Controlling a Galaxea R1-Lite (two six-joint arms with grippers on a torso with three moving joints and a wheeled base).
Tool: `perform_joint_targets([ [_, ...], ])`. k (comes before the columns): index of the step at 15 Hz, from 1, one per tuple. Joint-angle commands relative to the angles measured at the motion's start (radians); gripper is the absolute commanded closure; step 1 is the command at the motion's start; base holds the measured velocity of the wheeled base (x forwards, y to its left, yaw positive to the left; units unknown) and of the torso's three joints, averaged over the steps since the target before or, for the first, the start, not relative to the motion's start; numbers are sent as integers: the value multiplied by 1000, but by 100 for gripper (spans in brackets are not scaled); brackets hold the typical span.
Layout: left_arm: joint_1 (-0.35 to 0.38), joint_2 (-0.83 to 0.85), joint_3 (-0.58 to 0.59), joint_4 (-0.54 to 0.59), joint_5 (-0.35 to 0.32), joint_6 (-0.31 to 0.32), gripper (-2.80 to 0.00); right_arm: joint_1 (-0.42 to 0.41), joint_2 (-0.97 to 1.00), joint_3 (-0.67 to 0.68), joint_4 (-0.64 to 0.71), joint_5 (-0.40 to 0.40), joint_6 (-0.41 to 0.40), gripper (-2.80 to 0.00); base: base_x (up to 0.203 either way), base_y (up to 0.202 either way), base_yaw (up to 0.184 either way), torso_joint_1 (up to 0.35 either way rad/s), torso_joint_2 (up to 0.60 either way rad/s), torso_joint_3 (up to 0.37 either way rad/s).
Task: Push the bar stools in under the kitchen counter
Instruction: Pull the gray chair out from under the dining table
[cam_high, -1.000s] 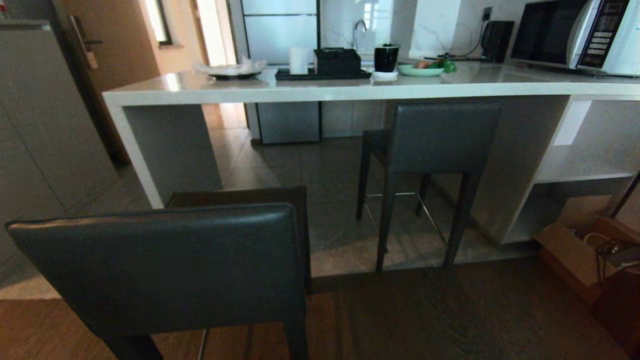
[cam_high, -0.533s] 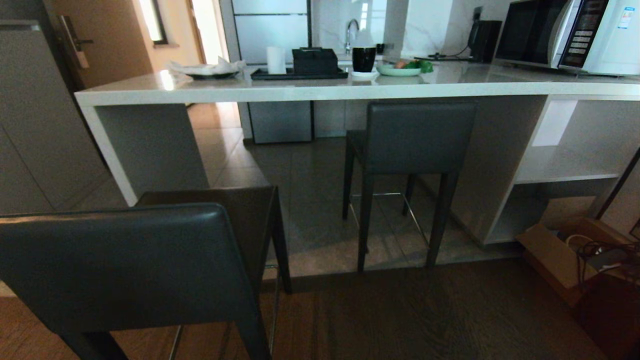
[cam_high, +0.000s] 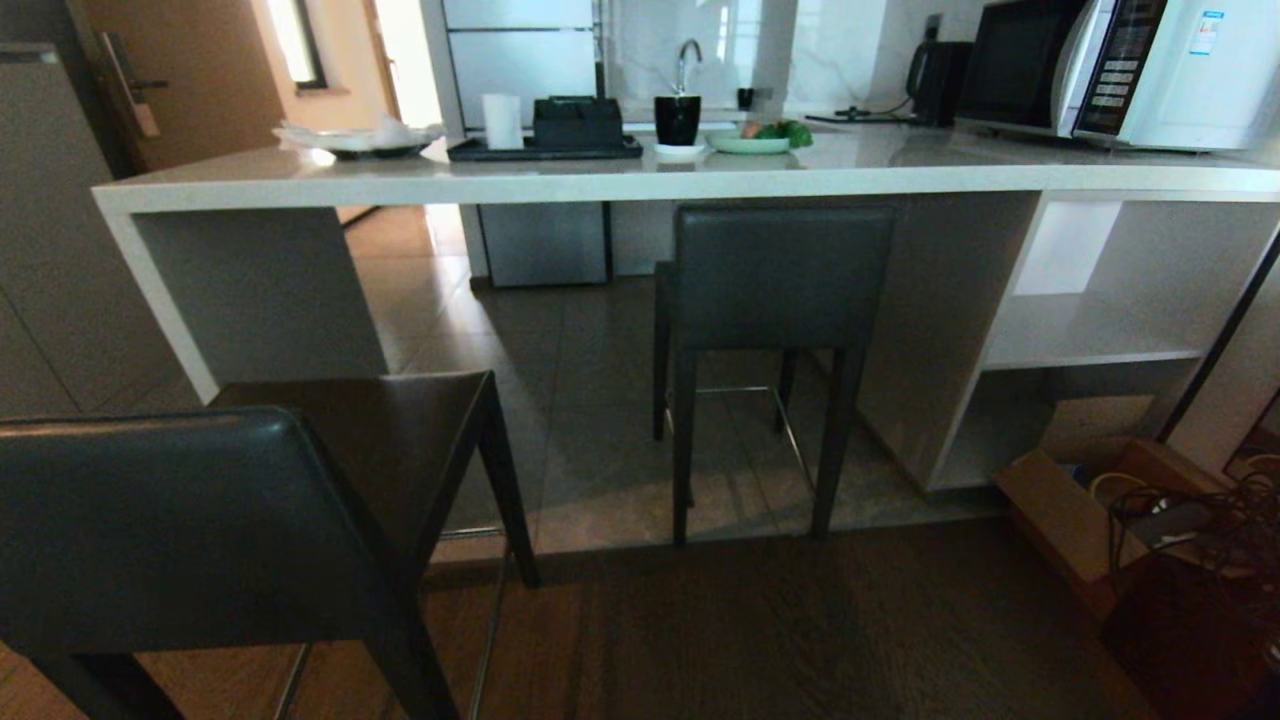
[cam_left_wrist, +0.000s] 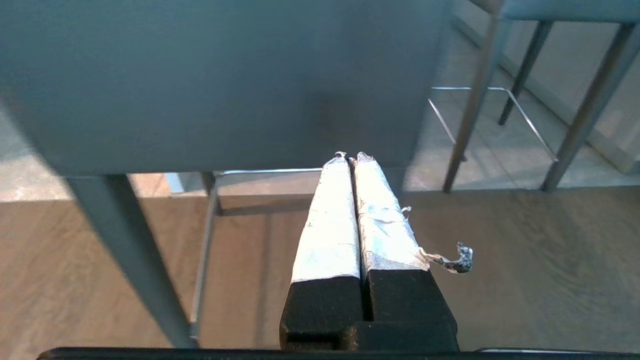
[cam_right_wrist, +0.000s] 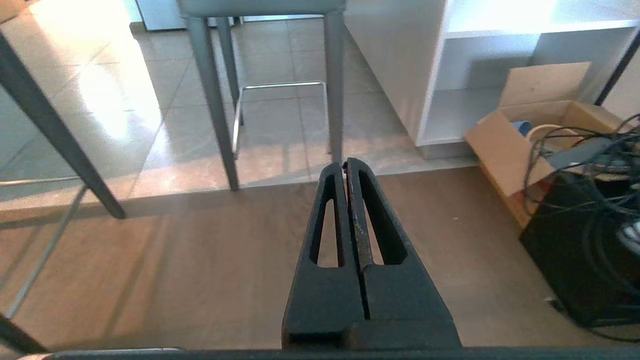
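Bar stools (cam_high: 770, 290), cable-filled cardboard box (cam_high: 1080, 520)

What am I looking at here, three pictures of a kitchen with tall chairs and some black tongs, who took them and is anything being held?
A wheeled robot with two arms took them. The wide picture comes from its head camera: a long pale stone kitchen counter, one dark grey leather bar stool tucked under it, and a second matching stool standing out on the wood floor, close to the robot. On the counter are a microwave, a black cup and a plate of food. The other two pictures come from wrist cameras. The tongs are grippers: the tape-wrapped left gripper faces the near stool's backrest, the black right gripper points forward. Both are shut and hold nothing.
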Motion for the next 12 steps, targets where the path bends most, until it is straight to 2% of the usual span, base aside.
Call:
perform_joint_targets([
  [1,0,1,2,-1,0,0,0,0,1,2,2,0,0,0,0,-192,1,1,7,-2],
  [12,0,1,2,-1,0,0,0,0,1,2,0,1,1,0,0,-195,2,3,0,3],
])
